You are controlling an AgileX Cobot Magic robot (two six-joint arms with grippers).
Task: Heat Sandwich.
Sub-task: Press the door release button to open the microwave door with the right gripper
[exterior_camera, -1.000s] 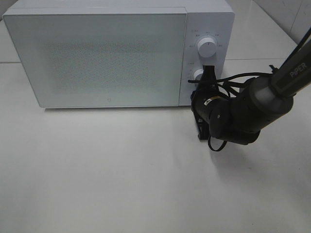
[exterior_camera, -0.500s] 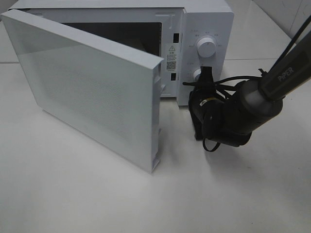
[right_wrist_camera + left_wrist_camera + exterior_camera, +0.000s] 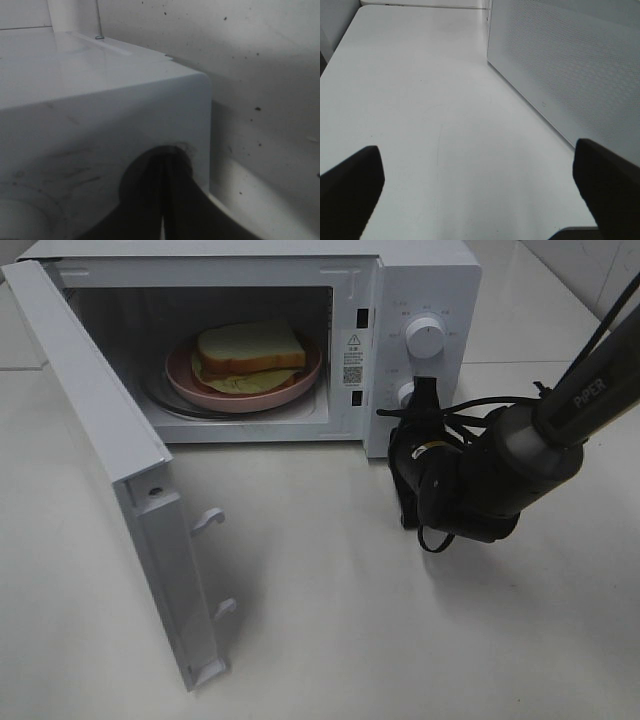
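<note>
At the lower knob (image 3: 406,393), my right gripper (image 3: 428,390) sits closed, empty; my left gripper (image 3: 480,195) gapes empty. With the door (image 3: 90,390) open, the sandwich (image 3: 250,345) likely won't heat.

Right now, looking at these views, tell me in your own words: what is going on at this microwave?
The right end effector, shut, has its tip at the lower knob of the microwave. The door stands wide open, and the sandwich sits on a pink plate inside. The left end effector hangs open over the table near the door, holding nothing.
</note>
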